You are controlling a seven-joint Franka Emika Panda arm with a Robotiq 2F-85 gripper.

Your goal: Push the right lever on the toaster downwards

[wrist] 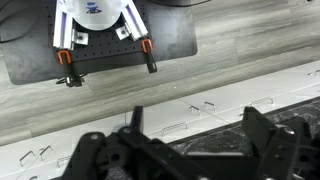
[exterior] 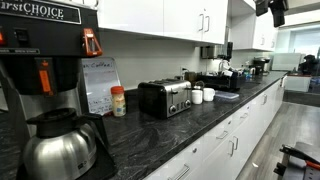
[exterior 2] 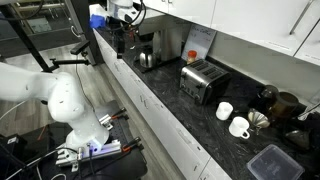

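The toaster [exterior: 165, 97], low and boxy with a black body and a brushed-steel face, stands on the dark stone counter against the wall; it shows in both exterior views [exterior 2: 203, 79]. Its levers are too small to make out. My gripper [wrist: 197, 135] is open and empty, its two dark fingers spread wide at the bottom of the wrist view, high over the counter's front edge and white drawers. In an exterior view the hand [exterior 2: 124, 13] hangs high near the coffee-machine end, far from the toaster. The toaster is out of the wrist view.
A tall black coffee machine [exterior: 40, 50] and a steel coffee pot [exterior: 58, 145] stand at one end. A small bottle [exterior: 119, 101], white mugs [exterior 2: 232, 120], a dark container [exterior 2: 270, 163] and more appliances [exterior: 222, 72] share the counter [exterior: 200, 125]. The robot's base [exterior 2: 92, 140] is mounted on a black stand above the floor.
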